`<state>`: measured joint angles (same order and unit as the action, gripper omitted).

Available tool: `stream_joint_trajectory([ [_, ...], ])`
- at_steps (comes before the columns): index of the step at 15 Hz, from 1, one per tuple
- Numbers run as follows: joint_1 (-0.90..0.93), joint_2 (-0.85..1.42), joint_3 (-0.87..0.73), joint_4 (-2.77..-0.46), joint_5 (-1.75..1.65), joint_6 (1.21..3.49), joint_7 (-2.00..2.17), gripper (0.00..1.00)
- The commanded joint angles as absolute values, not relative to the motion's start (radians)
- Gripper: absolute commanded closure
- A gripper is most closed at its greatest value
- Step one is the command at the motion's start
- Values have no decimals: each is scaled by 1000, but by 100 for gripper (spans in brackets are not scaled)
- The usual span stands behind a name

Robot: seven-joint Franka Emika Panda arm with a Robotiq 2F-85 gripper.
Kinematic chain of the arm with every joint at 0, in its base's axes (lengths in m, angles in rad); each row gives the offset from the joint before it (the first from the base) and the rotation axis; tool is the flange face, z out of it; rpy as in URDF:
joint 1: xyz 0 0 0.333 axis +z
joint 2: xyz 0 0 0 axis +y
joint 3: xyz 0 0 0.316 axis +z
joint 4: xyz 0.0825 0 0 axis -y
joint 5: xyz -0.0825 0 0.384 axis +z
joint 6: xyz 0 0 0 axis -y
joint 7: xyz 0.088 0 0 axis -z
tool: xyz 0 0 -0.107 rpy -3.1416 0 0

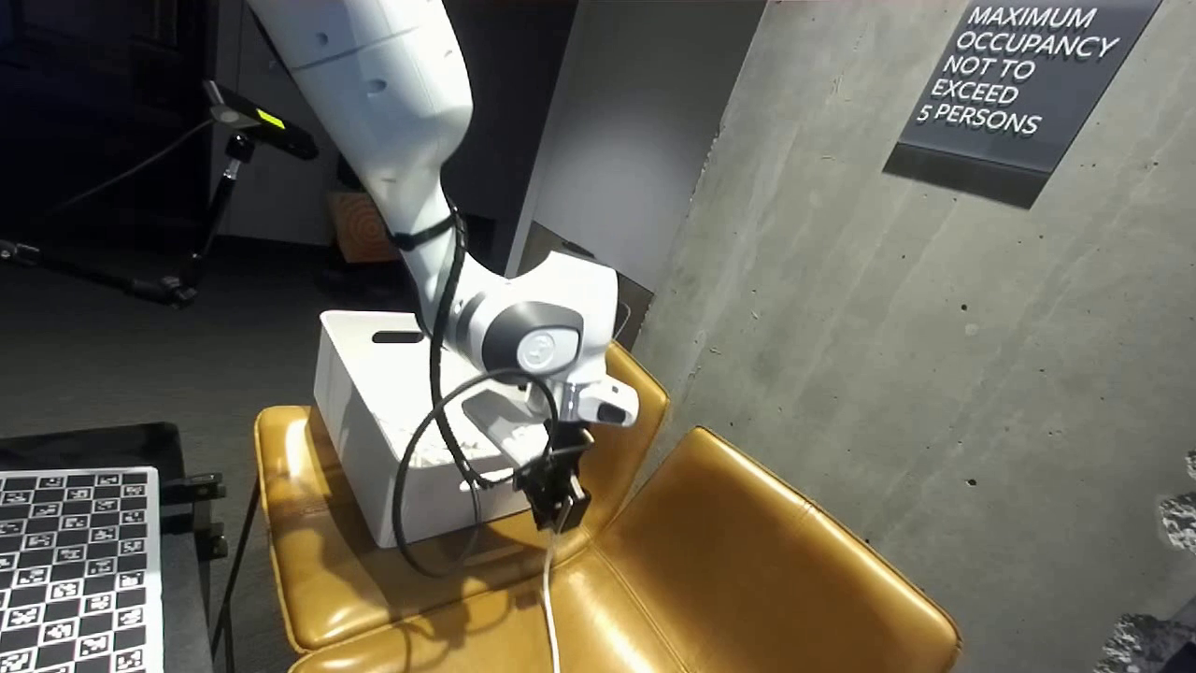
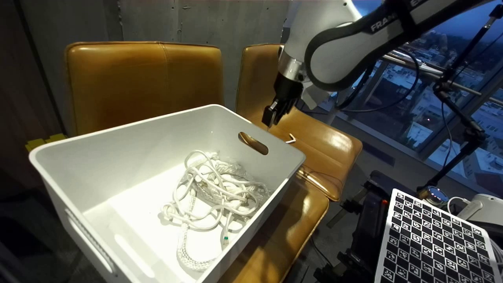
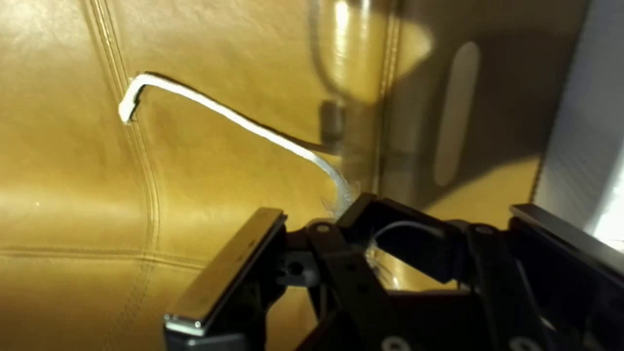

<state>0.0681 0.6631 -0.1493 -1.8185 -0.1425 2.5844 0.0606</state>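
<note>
White rope (image 3: pixel 234 116) pinched in almost closed gripper (image 1: pixel 559 516); hung longways down below it, bent end (image 3: pixel 127 105) laid on brown seat (image 3: pixel 219 195).

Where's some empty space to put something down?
Inside the white bin, bare floor lies between the tangled rope and the end farthest from the gripper. The leather seat beside the white cord is bare. Crowded: the bin's rope end, and where the gripper holds the cord.

Rope (image 2: pixel 226 192) in a bin (image 2: pixel 145 145) on a chair (image 2: pixel 145 78), a cord (image 3: pixel 248 125) from the pincer (image 2: pixel 269 118) down to the neighbouring chair (image 2: pixel 330 133)
</note>
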Motion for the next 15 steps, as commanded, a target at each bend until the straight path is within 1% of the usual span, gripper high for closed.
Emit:
stream_joint_trajectory([
  [1, 155, 474, -144, -1970, -216, 2617, 123, 98],
  [8, 331, 222, -77, -2050, -404, 2563, 320, 98],
  [13, 417, 99, 69, -2069, -532, 2473, 488, 98],
  [15, 412, 101, 120, -2066, -557, 2450, 520, 98],
])
